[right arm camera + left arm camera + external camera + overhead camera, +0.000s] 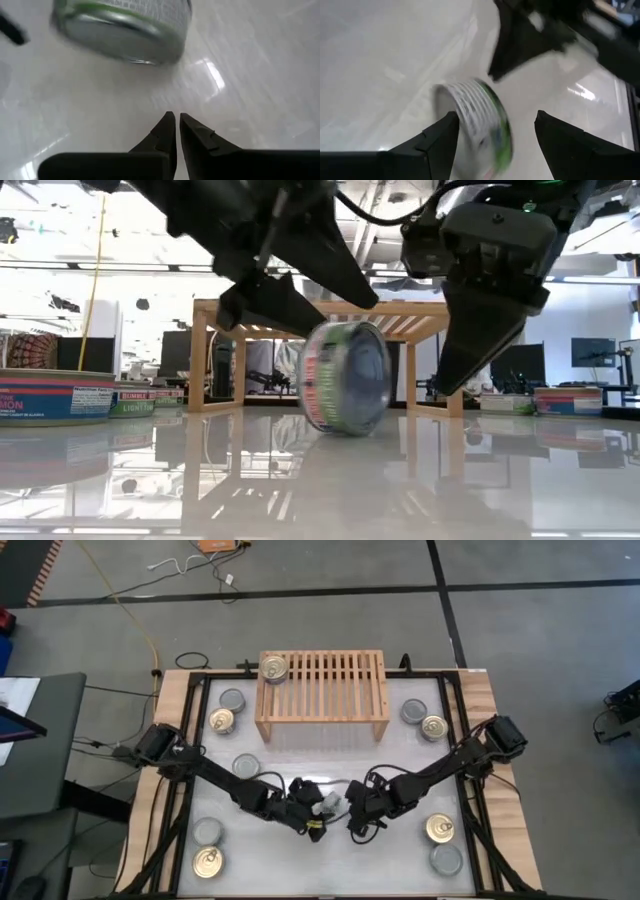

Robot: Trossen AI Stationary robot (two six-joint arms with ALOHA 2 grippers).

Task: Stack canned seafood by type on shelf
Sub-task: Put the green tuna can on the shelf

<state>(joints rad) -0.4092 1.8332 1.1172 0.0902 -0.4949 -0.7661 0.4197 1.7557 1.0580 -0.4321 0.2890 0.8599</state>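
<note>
Silver-grey and gold tins lie scattered over the white surface [320,870] seen from above, and one gold-topped can [273,668] already sits on the far left corner of the wooden shelf [322,687]. Both arms meet at the near middle, the left gripper [318,810] around a tipped can [328,803] and the right gripper [356,828] just beside it.

From table height that tipped can [346,377] stands on its edge, leaning, between the two dark grippers, with the shelf [325,315] well behind it.

Past the left wrist, the left gripper [495,135] is spread wide with the can [480,125] between its fingers; the picture is smeared, so I can't tell whether either finger actually touches it.

Past the right wrist, the right gripper [176,131] is pinched almost shut on nothing, with the can [122,25] near its tips.

To do this step well, I'd say the left gripper should close squarely across the can's rim before it rolls or topples, while the right steadies it and then backs clear.
</note>
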